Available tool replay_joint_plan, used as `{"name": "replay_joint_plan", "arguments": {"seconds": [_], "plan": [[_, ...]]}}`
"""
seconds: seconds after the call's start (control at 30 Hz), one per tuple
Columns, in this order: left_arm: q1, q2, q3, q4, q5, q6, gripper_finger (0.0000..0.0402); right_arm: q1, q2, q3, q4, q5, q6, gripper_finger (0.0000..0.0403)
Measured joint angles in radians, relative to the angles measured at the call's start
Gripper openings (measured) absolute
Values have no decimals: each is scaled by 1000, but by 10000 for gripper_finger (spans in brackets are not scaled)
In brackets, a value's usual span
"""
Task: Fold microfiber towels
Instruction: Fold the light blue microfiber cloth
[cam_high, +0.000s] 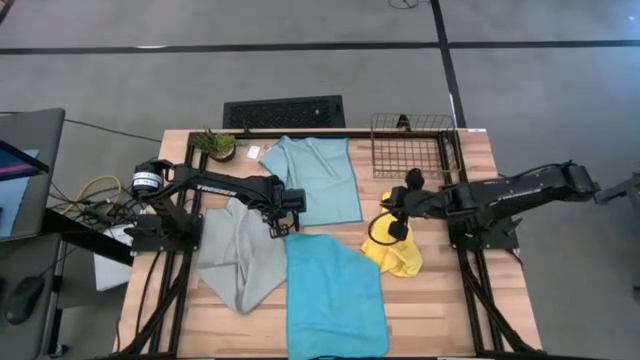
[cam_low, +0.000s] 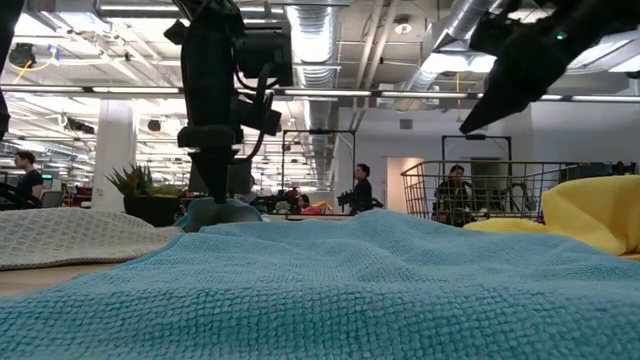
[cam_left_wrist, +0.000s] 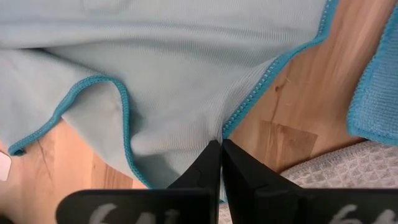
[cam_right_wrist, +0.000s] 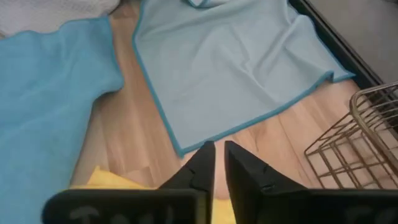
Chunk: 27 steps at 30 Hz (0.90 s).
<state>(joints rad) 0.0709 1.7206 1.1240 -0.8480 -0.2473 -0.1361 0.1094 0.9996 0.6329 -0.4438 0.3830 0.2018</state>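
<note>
Left hand (cam_high: 283, 228) clenched on the near edge of the pale blue towel (cam_high: 322, 178), fingers (cam_left_wrist: 211, 163) pressed together on its hem. Right hand (cam_high: 393, 226) above the yellow towel (cam_high: 395, 250), fingers (cam_right_wrist: 202, 163) a slit apart, nothing between them; the yellow cloth shows just beneath.

Hidden or cut off: cyan towel (cam_high: 335, 295) runs off the near edge in the high view and fills the low view, blocking most of the surface there. Grey-green towel (cam_high: 240, 258) is partly under the left arm. Yellow towel is bunched, its shape hard to read. Small white tag (cam_high: 253, 152) beside the pale blue towel, nothing legible on it.

Surface (cam_high: 430, 290): wood slats, dark frame rails. Wire basket (cam_high: 412, 145) at far right, potted plant (cam_high: 215, 145) at far left, all four towels spread between. Room: grey floor, open ceiling with ducts; people (cam_low: 360, 188) stand far back.
</note>
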Motion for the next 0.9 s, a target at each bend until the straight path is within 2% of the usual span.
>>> {"name": "replay_joint_plan", "arguments": {"seconds": [0.1,0.27,0.4,0.67,0.9], "plan": [[-12,0,0,0,0,0,0,-16,42,23,3,-5,-30,91],[-25,0,0,0,0,-1,0,-20,124,30,23,-96,-148,129],[-26,0,0,0,0,-4,0,-20,201,30,57,-124,-246,147],[-26,0,0,0,0,-6,0,-20,385,31,145,-131,-349,143],[-26,0,0,0,1,-6,0,-29,521,31,214,-124,-353,139]]}}
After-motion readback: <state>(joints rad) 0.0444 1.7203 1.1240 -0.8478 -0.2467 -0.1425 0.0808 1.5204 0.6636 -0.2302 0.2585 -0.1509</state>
